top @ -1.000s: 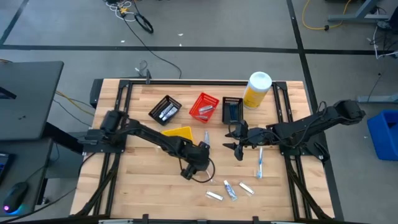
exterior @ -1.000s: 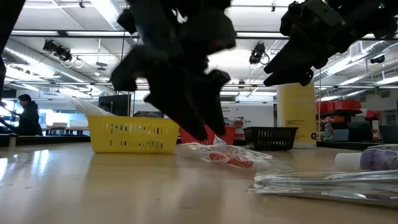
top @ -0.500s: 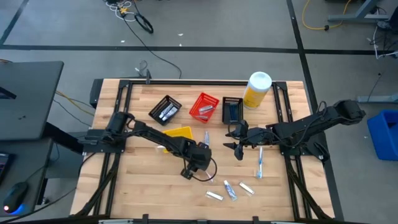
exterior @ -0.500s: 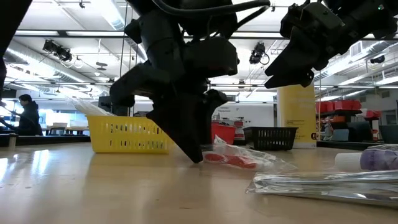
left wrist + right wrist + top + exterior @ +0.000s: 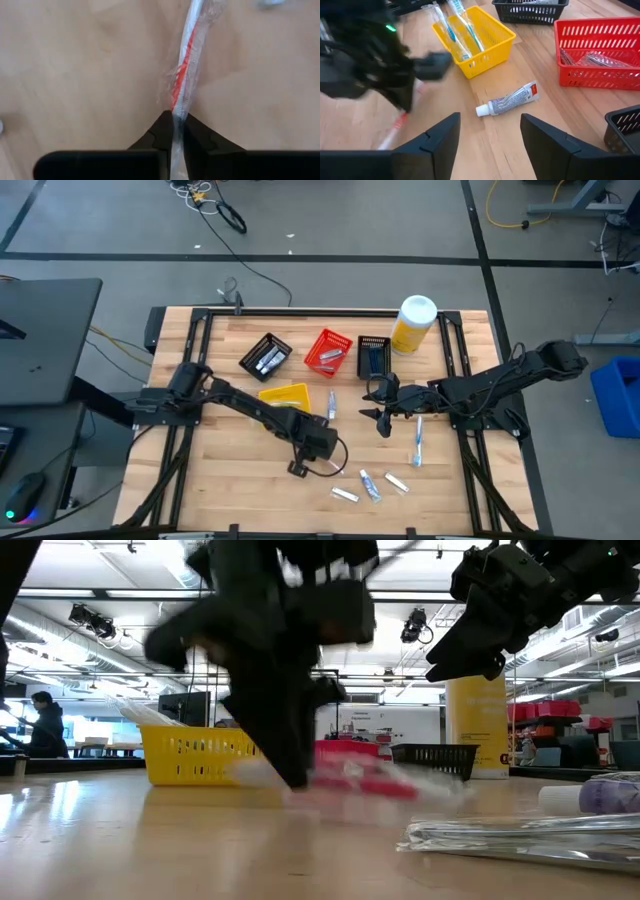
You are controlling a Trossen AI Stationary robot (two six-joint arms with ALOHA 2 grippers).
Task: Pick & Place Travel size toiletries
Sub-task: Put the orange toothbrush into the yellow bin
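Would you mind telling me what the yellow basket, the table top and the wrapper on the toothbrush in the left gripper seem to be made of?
Yellow basket: likely moulded plastic, with slotted glossy walls. Table top: wood, its planks and grain visible, with a slight sheen. Wrapper on the toothbrush held by the left gripper: thin clear film, crinkled and shiny, probably plastic.

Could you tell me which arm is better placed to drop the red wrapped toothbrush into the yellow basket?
Left: its claw already grips the toothbrush, close to the yellow basket. The right claw hangs open and empty.

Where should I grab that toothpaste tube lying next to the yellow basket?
Take the tube across its rounded middle, coming straight down: it lies flat on the table with bare wood along both long sides, clear of the yellow basket.
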